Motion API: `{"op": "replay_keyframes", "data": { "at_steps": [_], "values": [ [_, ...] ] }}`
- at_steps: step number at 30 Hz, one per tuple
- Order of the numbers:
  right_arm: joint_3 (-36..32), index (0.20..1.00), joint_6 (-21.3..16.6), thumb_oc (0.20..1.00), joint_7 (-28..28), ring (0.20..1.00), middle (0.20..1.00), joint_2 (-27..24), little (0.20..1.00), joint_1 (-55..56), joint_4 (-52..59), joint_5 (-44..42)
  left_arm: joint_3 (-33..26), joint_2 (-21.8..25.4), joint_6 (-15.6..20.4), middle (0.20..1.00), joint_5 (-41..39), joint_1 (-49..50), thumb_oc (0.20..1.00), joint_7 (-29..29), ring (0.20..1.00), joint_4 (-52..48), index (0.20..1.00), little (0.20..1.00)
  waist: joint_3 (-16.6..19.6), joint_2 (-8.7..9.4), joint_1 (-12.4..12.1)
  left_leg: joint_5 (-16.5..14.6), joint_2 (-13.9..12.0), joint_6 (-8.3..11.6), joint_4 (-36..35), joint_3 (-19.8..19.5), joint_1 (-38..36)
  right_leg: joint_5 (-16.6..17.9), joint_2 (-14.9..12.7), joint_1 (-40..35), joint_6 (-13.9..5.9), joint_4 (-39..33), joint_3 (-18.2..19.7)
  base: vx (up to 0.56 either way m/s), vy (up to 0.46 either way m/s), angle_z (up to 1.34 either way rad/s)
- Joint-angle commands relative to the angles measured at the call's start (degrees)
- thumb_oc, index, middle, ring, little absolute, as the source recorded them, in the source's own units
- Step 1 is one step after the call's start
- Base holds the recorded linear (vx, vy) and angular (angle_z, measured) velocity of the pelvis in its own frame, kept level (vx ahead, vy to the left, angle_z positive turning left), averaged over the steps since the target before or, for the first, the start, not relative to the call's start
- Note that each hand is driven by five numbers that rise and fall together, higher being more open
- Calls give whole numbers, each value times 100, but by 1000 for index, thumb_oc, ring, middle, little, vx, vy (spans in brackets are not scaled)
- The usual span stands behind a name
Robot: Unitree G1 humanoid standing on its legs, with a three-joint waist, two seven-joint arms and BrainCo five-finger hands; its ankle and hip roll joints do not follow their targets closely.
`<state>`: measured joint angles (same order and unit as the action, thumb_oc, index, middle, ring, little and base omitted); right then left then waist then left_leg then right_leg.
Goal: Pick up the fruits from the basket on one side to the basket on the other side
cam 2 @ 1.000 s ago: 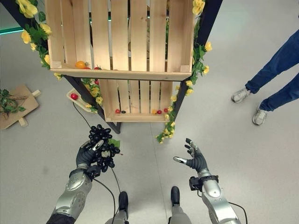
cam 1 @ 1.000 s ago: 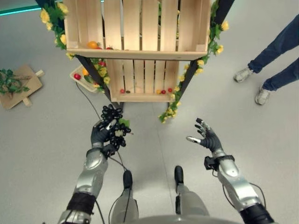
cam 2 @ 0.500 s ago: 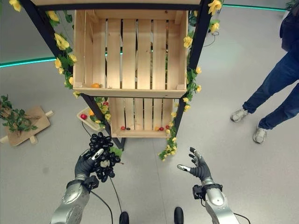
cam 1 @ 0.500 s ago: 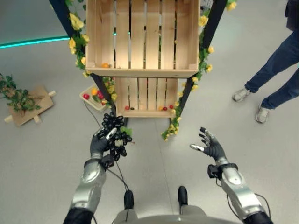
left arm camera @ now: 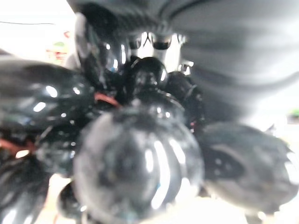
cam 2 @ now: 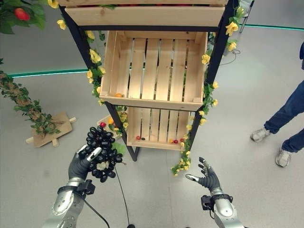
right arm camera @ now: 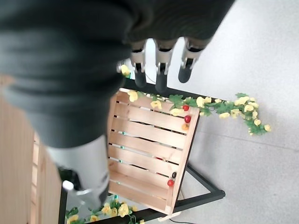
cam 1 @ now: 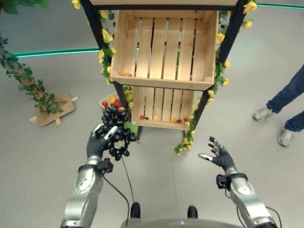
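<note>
progress: looks roughly mid-transfer to me. One fruit, the grapes (cam 1: 115,132), is up off everything and in hand, not set down anywhere yet. Still to do, I'd guess: carry it over to the other basket and let go, then come back for the rest.

basket: a small one (cam 1: 107,101) sits on the floor behind the left leg of the rack (cam 1: 229,33), with a few red and orange fruits in it. Can't tell from here which basket is the target.

left hand: the left hand (cam 1: 97,142) is clenched around the dark grape bunch, holding it in the air in front of the rack's lower left corner, well clear of the floor. In the wrist view the grapes are jammed right up against the palm, so the grip seems solid.

crates: upper crate (cam 2: 154,71) has one small orange fruit at its front left edge; lower crate (cam 1: 162,105) has a handful of little red and dark fruits along its front lip.

right hand: the right hand (cam 2: 208,177) is spread wide, fingers straight, touching nothing, hanging over bare floor in front of the rack's right leg.

bystander: a person's legs (cam 1: 286,99) stand off to the right, well apart from the rack.
</note>
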<state>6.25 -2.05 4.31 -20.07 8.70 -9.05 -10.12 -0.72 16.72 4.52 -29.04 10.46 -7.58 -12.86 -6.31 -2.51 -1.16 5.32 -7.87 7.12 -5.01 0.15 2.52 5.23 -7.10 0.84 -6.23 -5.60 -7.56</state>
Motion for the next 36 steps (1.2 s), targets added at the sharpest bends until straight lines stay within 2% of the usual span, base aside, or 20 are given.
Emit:
{"op": "replay_keyframes", "data": {
  "at_steps": [1,10,21,29,36],
  "values": [
    [-171,1000,-241,1000,-44,1000,1000,-30,1000,-236,53,109,-336,357,543,200,-266,-255,200,201,200,-604,200,200,159,220,-152,-197,6,-115,1,-96,72,-544,-116,-439,-152,60,-119,1,-23,9],
    [-136,1000,-187,1000,-134,1000,1000,-62,1000,-195,-113,149,-421,427,557,200,-420,-436,200,221,200,-973,200,200,252,219,-202,-232,-8,-108,1,-158,-55,-618,-91,-635,-132,60,-197,5,-11,4],
    [138,1000,-1,1000,-302,1000,1000,-103,1000,-366,-290,207,-145,767,543,200,-320,-2016,200,-151,200,-341,200,200,403,161,-90,-264,-31,-76,1,-136,-210,-644,-87,-774,-131,60,-197,1,-2,2],
    [261,1000,77,1000,-393,1000,1000,-131,1000,-436,-445,164,284,1035,512,200,-432,-2985,200,-147,200,-319,200,200,503,150,22,-296,-27,-80,1,-120,-288,-635,-107,-824,-159,60,-166,2,0,0],
    [444,1000,147,1000,-462,1000,1000,-201,1000,-463,-458,176,937,1269,437,200,-786,-4116,200,-314,200,764,200,200,584,101,158,-314,-27,-77,1,-75,-345,-616,-119,-842,-188,60,-138,2,2,-1]
  ]
}}
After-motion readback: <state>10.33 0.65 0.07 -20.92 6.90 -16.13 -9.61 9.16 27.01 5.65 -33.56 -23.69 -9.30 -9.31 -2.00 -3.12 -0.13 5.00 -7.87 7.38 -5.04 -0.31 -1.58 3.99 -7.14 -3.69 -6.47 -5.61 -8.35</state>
